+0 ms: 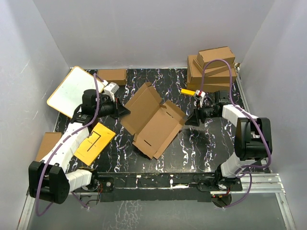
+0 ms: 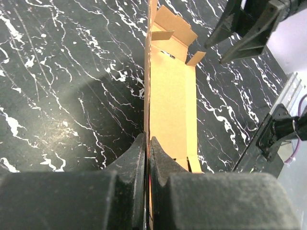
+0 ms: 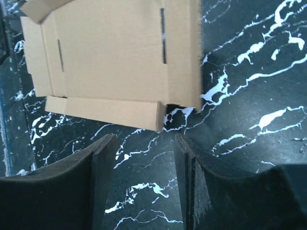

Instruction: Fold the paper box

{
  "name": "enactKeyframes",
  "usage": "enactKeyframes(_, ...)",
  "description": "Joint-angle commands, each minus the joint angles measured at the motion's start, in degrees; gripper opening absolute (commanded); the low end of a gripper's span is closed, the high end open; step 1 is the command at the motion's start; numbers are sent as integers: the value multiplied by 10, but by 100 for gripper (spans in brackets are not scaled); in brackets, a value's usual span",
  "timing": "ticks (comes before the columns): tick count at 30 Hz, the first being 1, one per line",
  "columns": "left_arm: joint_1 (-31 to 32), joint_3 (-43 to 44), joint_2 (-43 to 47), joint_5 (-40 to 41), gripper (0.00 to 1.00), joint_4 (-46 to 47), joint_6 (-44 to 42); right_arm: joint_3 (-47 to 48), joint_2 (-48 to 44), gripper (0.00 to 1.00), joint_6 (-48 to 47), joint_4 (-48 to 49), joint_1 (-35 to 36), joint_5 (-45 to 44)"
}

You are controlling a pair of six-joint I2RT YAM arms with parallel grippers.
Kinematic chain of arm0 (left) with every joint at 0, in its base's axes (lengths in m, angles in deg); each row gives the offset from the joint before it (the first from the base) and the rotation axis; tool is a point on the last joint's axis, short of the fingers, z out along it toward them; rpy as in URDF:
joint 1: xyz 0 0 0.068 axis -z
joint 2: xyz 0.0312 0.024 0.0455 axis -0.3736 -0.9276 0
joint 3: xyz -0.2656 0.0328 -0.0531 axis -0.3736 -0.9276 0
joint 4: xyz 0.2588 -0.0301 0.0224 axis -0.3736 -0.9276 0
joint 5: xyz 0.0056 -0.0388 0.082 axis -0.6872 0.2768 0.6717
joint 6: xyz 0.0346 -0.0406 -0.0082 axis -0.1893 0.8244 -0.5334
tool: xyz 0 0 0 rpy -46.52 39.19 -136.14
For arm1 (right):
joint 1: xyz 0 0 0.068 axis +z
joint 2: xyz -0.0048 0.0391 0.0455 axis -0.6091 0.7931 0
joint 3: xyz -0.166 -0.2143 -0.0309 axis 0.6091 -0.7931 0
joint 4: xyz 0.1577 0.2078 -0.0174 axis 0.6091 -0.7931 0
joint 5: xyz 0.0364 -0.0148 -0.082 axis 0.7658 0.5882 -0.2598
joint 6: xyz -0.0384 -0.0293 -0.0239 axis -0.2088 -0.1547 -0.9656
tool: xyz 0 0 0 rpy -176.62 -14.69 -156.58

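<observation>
- The flat brown cardboard paper box [image 1: 152, 120] lies unfolded in the middle of the frame.
- The left gripper [image 2: 147, 149] pinches its left edge tight.
- The right gripper [image 3: 144, 143] is open, near its right edge.

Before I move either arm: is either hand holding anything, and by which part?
The left hand is shut on the box, pinching the edge of a side panel. The right hand is open, holding nothing.
</observation>
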Motion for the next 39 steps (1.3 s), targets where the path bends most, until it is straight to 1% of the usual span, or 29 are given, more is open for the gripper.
enactKeyframes(1, -7, -37, 38, 52, 0, 39, 62, -7, -32, 57, 24, 45, -1, 67)
enactKeyframes(2, -7, -51, 47, 59, 0, 51, 83, -22, -37, 61, 56, 73, -1, 74)
enactKeyframes(3, -8, -68, 56, 62, 0, 73, 107, -39, -39, 64, 96, 126, -1, 80)
enactKeyframes(4, -8, -91, 68, 63, 0, 100, 127, -59, -40, 65, 150, 175, -2, 84)
enactKeyframes(6, -8, -135, 96, 63, 0, 168, 171, -89, -35, 65, 241, 260, -2, 80)
enactKeyframes(7, -8, -153, 110, 66, 0, 195, 185, -98, -31, 65, 280, 290, -2, 63)
enactKeyframes(8, -8, -167, 122, 74, 0, 213, 198, -100, -25, 64, 310, 305, -6, 44)
enactKeyframes(9, -8, -179, 134, 78, 0, 226, 205, -97, -18, 62, 321, 306, -14, 30)
enactKeyframes(12, -8, -198, 166, 92, 0, 236, 212, -90, -6, 42, 348, 306, -40, -16)
enactKeyframes(15, -8, -211, 186, 100, 0, 237, 215, -110, -7, 22, 389, 338, -51, -53)
enactKeyframes(16, -8, -214, 187, 101, 0, 236, 216, -117, -6, 17, 402, 350, -50, -60)
enactKeyframes(18, -8, -217, 183, 94, 0, 241, 218, -126, 5, 10, 427, 373, -46, -66)
enactKeyframes(22, -8, -233, 171, 88, 0, 274, 234, -119, 43, 8, 451, 379, -39, -80)
enactKeyframes(27, -7, -248, 167, 78, 0, 301, 249, -101, 87, 8, 451, 380, -15, -88)
enactKeyframes(31, -8, -253, 163, 77, 0, 306, 254, -77, 113, 8, 432, 358, 10, -94)
enactKeyframes(35, -8, -258, 156, 76, 0, 313, 260, -78, 115, 8, 435, 368, 22, -62)
enactKeyframes(39, -8, -264, 154, 81, 0, 313, 263, -80, 108, 8, 442, 390, 43, 6)
